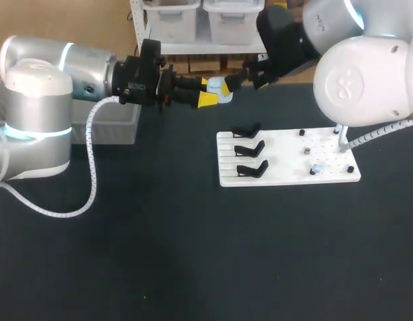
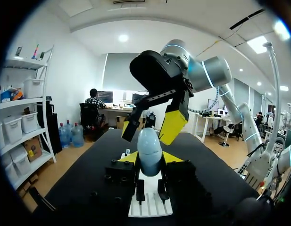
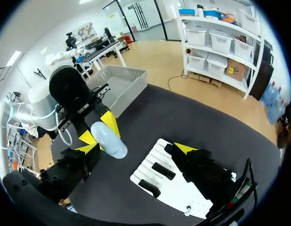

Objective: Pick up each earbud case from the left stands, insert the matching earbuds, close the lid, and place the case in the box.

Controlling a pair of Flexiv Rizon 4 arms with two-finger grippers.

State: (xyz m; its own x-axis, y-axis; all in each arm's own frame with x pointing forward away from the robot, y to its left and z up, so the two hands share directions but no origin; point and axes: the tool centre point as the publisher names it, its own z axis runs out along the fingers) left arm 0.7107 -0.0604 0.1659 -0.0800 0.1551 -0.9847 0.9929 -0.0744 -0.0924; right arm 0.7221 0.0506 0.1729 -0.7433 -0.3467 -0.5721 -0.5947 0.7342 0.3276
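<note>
My left gripper is held up over the table's far side, shut on a pale blue, egg-shaped earbud case. In the left wrist view the case stands upright between the left gripper's yellow tips. My right gripper faces it from the right, open, one tip close to the case, the other well away from it. In the right wrist view the case sits between the right gripper's wide-open fingers, nearer one finger. Below lies the white board with three bare black stands and small earbuds.
A grey bin sits at the table's far left, behind my left arm; it also shows in the right wrist view. Dark tabletop stretches in front of the board.
</note>
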